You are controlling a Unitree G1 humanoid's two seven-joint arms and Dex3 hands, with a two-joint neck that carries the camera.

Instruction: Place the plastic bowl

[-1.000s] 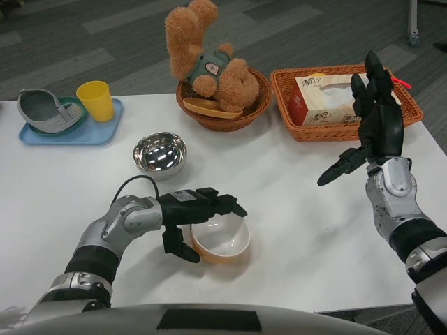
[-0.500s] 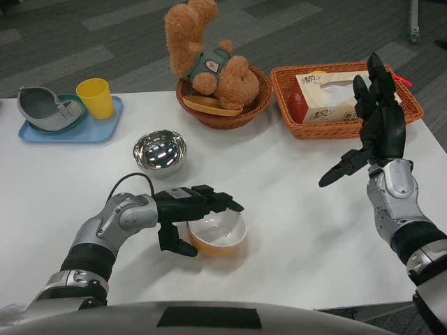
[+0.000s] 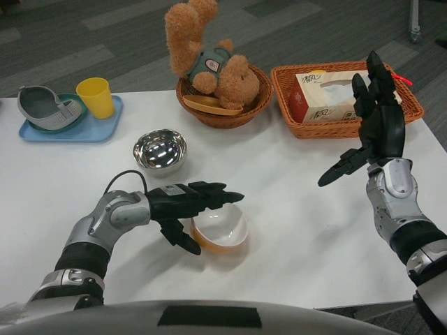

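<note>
I am setting the plastic bowl [image 3: 221,230] down near the front edge of the desk [image 3: 293,188], a little left of its middle, just in front of the steel bowl [image 3: 160,151]. My left hand [image 3: 187,206] is lying over the bowl's left rim with its fingers stretched out flat across the top and the thumb reaching down beside the wall; I am judging it as letting go, though whether a finger is touching the rim I cannot tell. The bowl looks tipped slightly, its orange outside showing under the white inside. My right hand [image 3: 374,125] is hovering spread and empty over the right edge, in front of the wicker basket [image 3: 412,105].

I am taking this as the release step. The next move calls for lifting the left hand straight up and away without dragging the rim.

The tissue box [image 3: 323,98] in the basket is carrying printed characters, too small for me to read.
</note>
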